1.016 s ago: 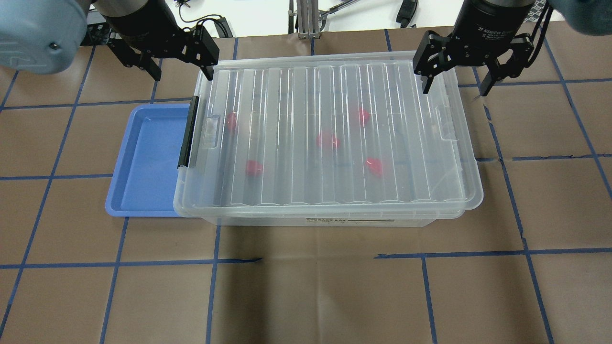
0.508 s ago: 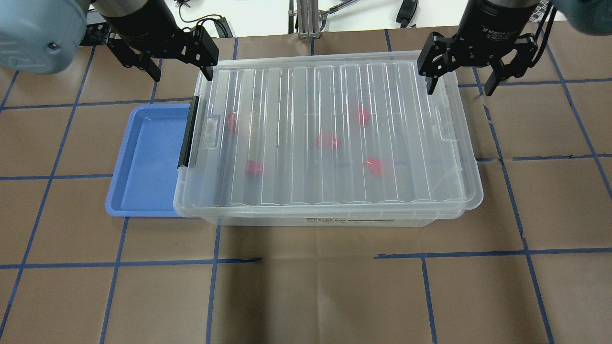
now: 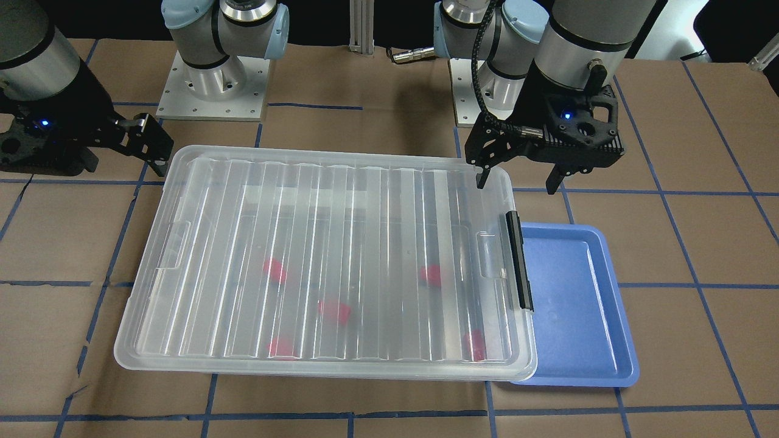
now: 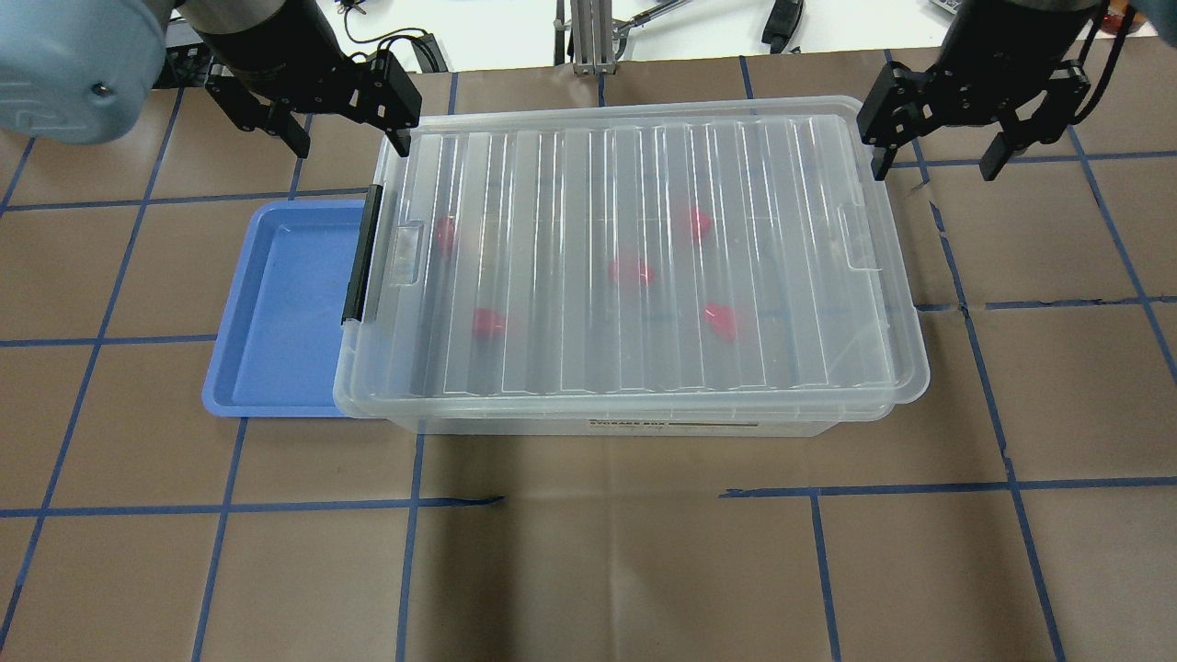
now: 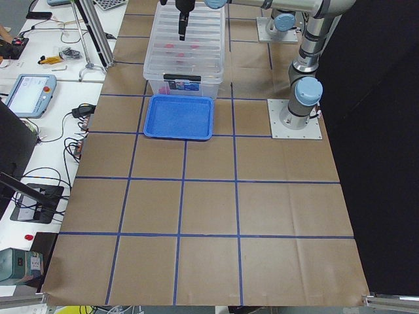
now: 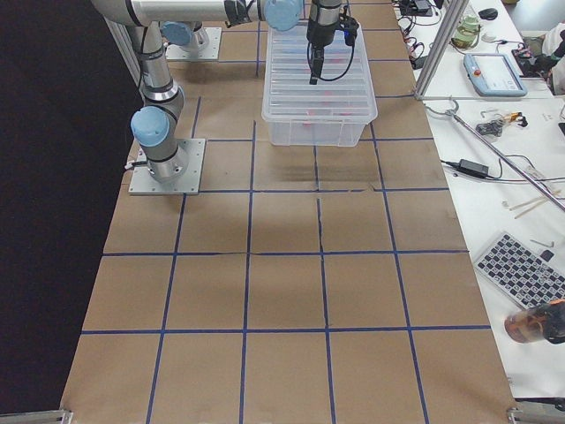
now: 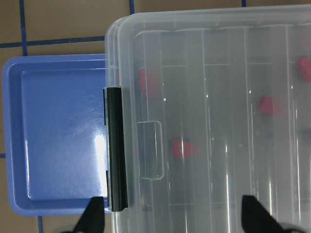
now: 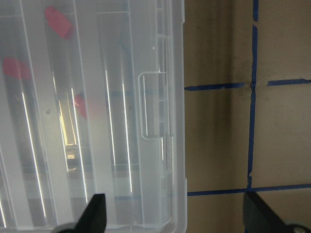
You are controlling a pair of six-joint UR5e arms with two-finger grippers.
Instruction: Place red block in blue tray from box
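Note:
The box is a clear bin with its ribbed lid shut and a black latch bar at its left end. Several red blocks, such as one, show through the lid. The blue tray lies empty against the latch end, partly under the lid's rim, and also shows in the front view. My left gripper is open and empty above the box's far left corner. My right gripper is open and empty, straddling the box's far right edge.
The table is brown paper with a blue tape grid. The arm bases stand on the near side of the box. An aluminium post and cables sit at the far edge. A bench with tablets and tools runs along the far side of the table.
My right gripper has moved outward to the right, from over the lid's far right corner to straddling the box's right edge. The left gripper, box and tray have not moved.

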